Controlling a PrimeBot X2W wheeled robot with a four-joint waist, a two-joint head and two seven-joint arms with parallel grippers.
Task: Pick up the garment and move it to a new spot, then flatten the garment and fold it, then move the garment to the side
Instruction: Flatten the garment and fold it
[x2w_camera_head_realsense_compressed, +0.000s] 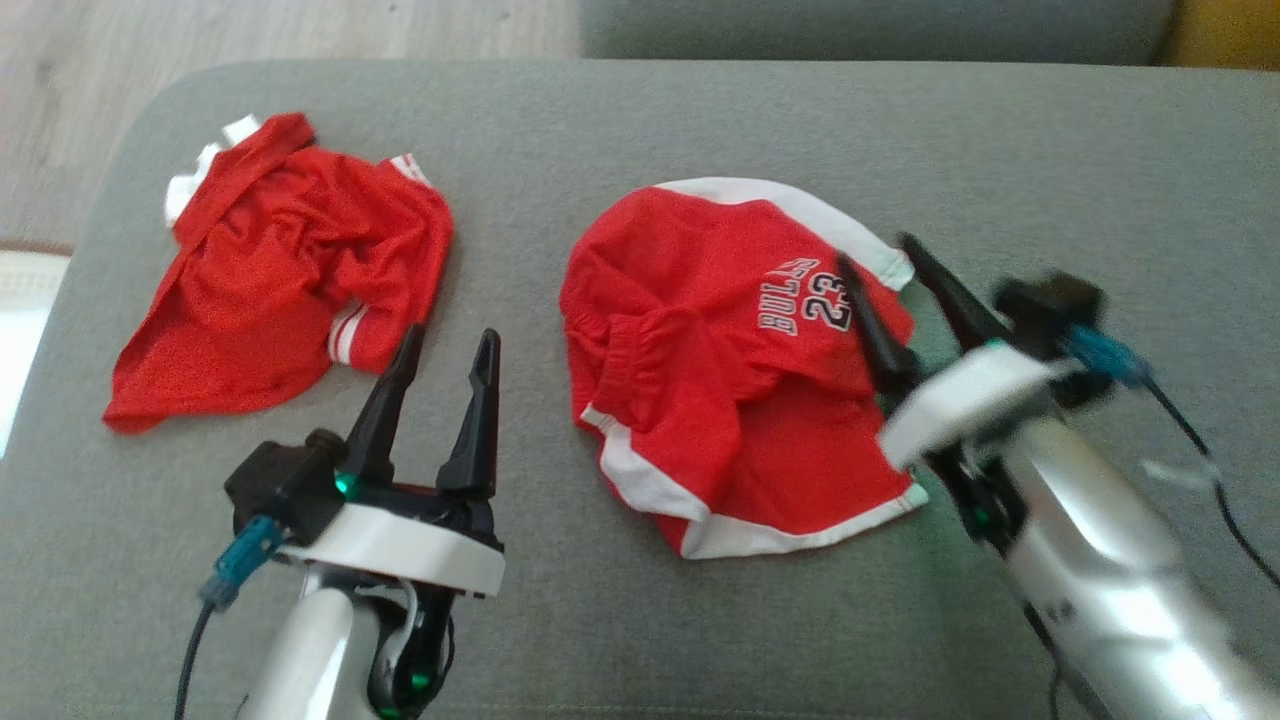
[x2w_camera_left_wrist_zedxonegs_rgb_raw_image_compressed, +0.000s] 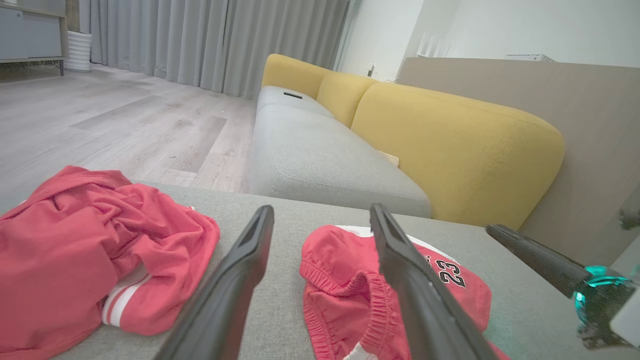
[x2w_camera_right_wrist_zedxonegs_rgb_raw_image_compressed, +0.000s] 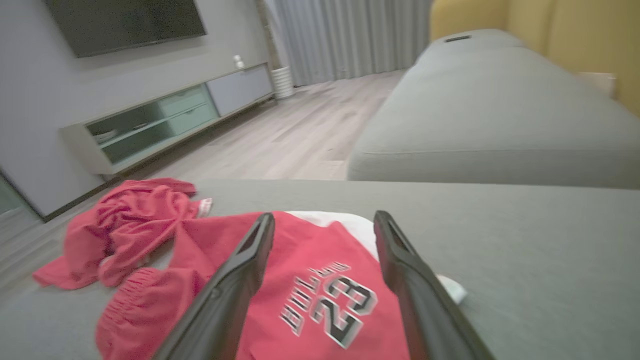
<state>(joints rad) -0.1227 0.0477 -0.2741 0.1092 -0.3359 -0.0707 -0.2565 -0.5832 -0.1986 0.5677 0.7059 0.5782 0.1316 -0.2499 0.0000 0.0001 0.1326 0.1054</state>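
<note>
We see the crumpled red white-trimmed Bulls 23 shorts (x2w_camera_head_realsense_compressed: 700, 330) lying under our right gripper (x2w_camera_head_realsense_compressed: 875, 251), its fingers spread apart.

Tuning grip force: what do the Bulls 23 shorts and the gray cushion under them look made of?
Bulls 23 shorts: thin, limp knit, probably polyester. Mostly matte with a faint sheen; it falls in soft creases and has a gathered elastic waistband.
Gray cushion: likely woven upholstery fabric over padding. Matte, with a fine heathered texture and rounded corners.
</note>
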